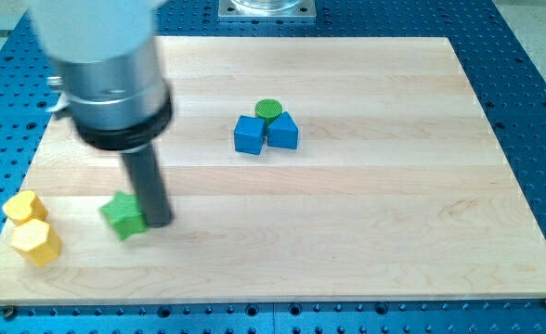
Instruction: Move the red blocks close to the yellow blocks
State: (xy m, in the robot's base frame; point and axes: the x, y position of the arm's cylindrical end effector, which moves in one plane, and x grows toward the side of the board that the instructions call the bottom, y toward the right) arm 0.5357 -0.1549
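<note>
Two yellow blocks lie at the view's left edge of the wooden board: one above, and a hexagonal one just below it. No red block shows in this view. My tip rests on the board right beside a green star-shaped block, touching its right side. The tip is well to the right of the yellow blocks.
A cluster sits near the board's upper middle: a green round block, a blue cube and a blue triangular block, all touching. The wooden board lies on a blue perforated table. The arm's grey body hides the board's top left.
</note>
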